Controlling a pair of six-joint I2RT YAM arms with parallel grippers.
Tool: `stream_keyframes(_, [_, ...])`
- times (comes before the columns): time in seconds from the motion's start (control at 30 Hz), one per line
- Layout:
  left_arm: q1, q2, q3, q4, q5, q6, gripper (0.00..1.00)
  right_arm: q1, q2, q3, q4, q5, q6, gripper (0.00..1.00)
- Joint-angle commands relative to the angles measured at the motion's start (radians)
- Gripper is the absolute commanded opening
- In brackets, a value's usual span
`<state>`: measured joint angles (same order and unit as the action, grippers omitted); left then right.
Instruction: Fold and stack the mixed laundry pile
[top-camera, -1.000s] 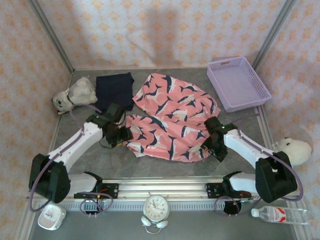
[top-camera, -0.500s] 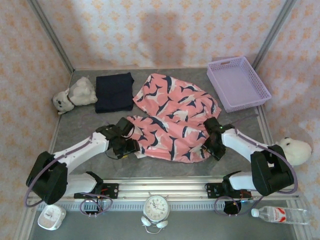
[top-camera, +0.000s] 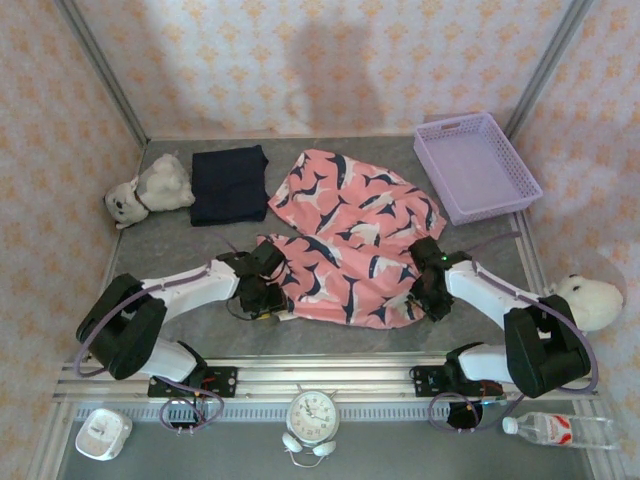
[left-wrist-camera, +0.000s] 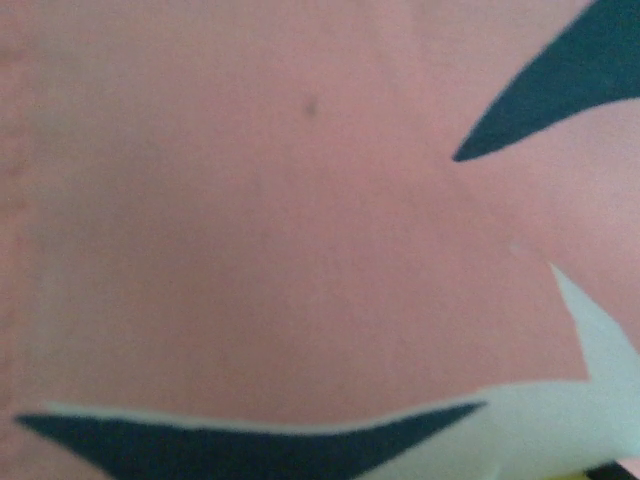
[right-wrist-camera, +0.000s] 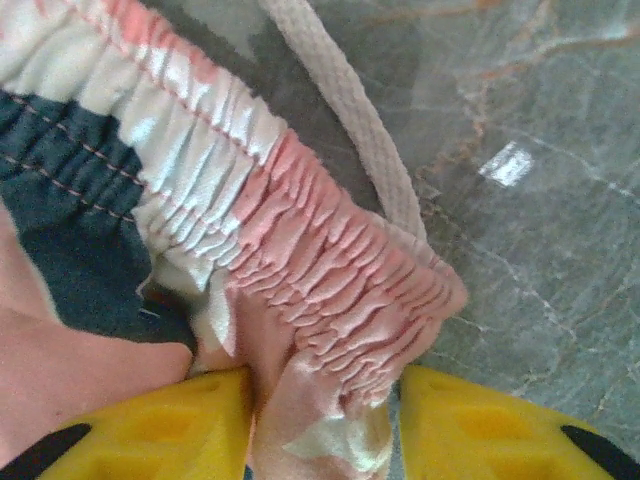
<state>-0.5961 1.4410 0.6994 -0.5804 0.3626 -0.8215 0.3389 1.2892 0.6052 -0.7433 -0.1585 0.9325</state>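
Now | right claw (right-wrist-camera: 320, 405): closing on pink garment (top-camera: 350, 225) waistband | left claw (top-camera: 262, 292): at its edge, opening cannot be told

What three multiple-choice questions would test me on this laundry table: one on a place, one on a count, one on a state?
1. Where does the folded dark navy cloth garment lie?
A) beside the grey-and-white plush toy, far left
B) on a chair
C) on a shelf

2. How many plush toys are there?
A) one
B) two
C) four

3. What sits between the right gripper's yellow plastic fingers?
A) nothing
B) a sock
C) the gathered waistband of the salmon-pink garment printed with navy-and-white shapes

Answers:
1 A: the top view shows it next to that toy.
2 B: that toy plus a white plush toy at the right edge.
3 C: the right wrist view shows the waistband between them.
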Motion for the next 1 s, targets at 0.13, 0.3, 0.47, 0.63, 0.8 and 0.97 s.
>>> stream_keyframes(0.13, [-0.01,0.101,0.071,0.015,-0.001,0.05,0.09,-0.005,0.004,0.009,0.021,-0.015,-0.015,0.23])
stream_keyframes(0.3, [0.007,0.064,0.108,-0.092,-0.071,0.079,0.0,0.008,-0.073,0.033,-0.075,-0.059,-0.049,0.09])
stream_keyframes(0.47, [0.086,-0.083,0.198,-0.243,-0.103,0.133,0.0,0.039,-0.195,0.078,-0.179,-0.194,-0.034,0.0])
stream_keyframes(0.63, [0.146,-0.134,0.431,-0.32,-0.138,0.169,0.0,0.046,-0.274,0.148,-0.216,-0.295,0.027,0.0])
stream_keyframes(0.8, [0.173,-0.004,0.716,-0.321,-0.157,0.201,0.0,0.017,-0.265,0.263,-0.176,-0.37,0.068,0.0])
stream_keyframes(0.97, [0.208,0.208,1.053,-0.3,-0.177,0.244,0.0,-0.083,-0.234,0.371,-0.113,-0.404,0.104,0.0])
